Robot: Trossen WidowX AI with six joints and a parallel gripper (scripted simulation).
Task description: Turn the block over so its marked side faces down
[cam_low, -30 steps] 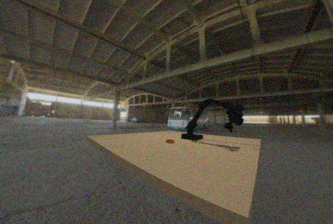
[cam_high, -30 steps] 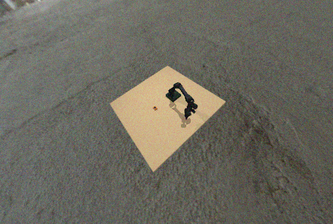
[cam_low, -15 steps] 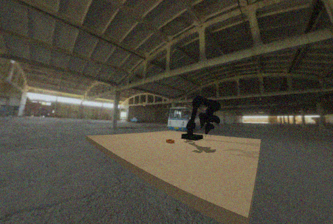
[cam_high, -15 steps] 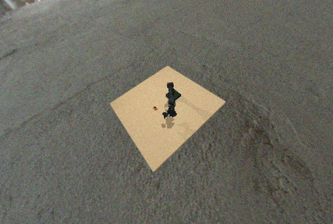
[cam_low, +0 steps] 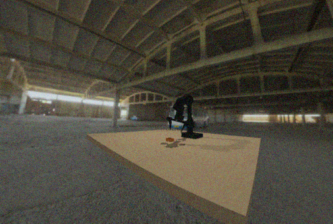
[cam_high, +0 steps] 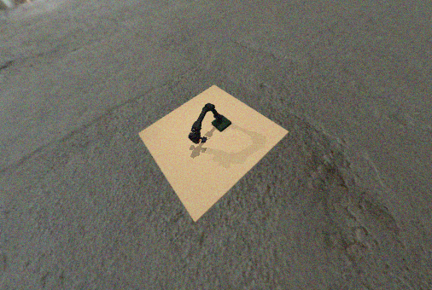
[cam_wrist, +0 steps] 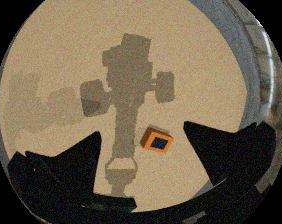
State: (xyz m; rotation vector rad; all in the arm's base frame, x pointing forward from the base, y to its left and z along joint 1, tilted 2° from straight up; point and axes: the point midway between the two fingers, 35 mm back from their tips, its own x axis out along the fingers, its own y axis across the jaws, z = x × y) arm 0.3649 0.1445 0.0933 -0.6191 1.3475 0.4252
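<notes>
The orange block (cam_low: 170,140) (cam_wrist: 157,141) lies on the tan table (cam_high: 194,196) (cam_low: 210,168) (cam_wrist: 202,60). In the wrist view its dark square mark faces up, and the block sits askew to the fingers. In the top view the block is hidden by the arm's end. My gripper (cam_high: 198,140) (cam_low: 176,131) (cam_wrist: 142,127) is open, empty and pointing down, above the table and over the block's area. In the wrist view the block appears between the two fingers, a little closer to the right finger. The fingers do not touch it.
The arm's dark base (cam_high: 221,124) (cam_low: 192,135) stands on the table close to the block. The arm's shadow (cam_high: 232,158) (cam_low: 224,146) (cam_wrist: 127,75) falls across the table top. The table's edges drop to a grey floor (cam_high: 320,222) (cam_low: 66,171).
</notes>
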